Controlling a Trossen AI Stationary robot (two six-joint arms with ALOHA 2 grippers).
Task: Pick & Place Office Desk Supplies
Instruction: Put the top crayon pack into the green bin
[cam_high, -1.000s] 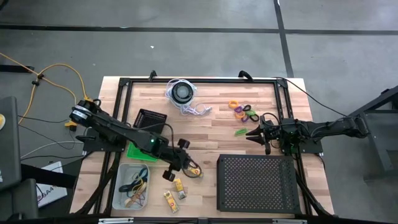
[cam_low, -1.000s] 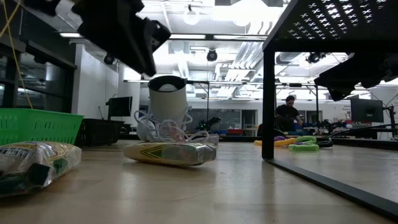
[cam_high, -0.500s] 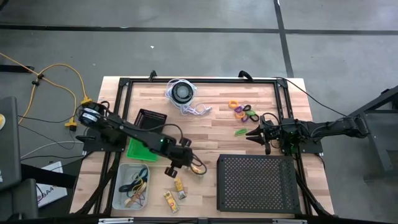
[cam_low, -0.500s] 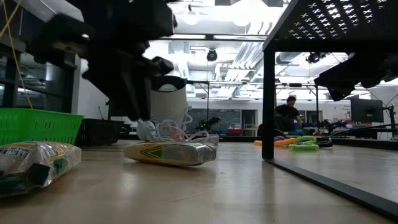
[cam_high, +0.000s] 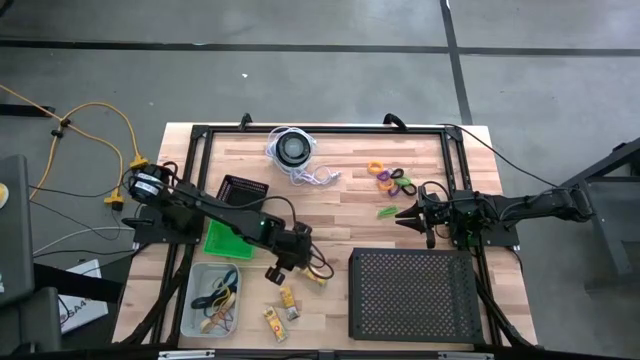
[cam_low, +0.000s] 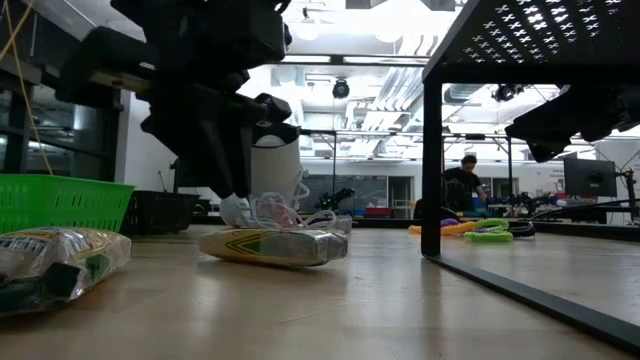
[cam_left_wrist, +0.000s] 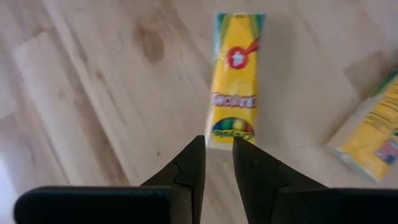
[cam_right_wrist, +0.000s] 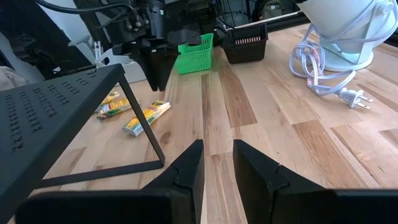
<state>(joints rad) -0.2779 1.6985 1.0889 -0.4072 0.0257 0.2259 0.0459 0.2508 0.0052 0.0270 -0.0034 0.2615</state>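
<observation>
The yellow packet under the left arm's camera carries printed lettering and a red emblem, and the words "Crayola" and "CRAYONS" on it can be read.

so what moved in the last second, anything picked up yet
The left gripper swung toward the table's middle and came down over a yellow packet, nothing gripped yet. The right gripper, the other packets, the coloured rings and the black tray stayed put.
</observation>
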